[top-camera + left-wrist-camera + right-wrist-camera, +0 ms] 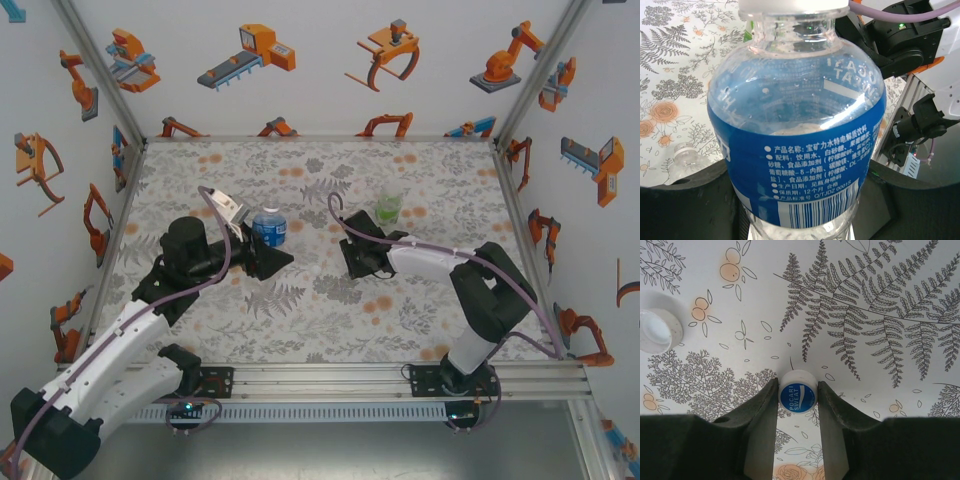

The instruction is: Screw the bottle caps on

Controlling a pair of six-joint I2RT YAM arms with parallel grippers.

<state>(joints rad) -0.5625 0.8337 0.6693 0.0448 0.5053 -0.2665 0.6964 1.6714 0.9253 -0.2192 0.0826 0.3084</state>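
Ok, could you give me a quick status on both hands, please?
Left hand shut on blue-label bottle. Right hand shut on blue-topped cap. Second cap loose on table. Nothing blocking.

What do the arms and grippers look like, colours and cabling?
Both alike: left arm and right arm have white link shells with black joints and bases. A lilac cable runs along each to the wrist. The right gripper has matte black, wedge-shaped fingers.

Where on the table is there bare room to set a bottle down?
The middle is crowded: the blue-label bottle in the left gripper, the green bottle, and the right gripper shut on a cap. Bare table lies between them and the near rail, and behind them along the back wall.
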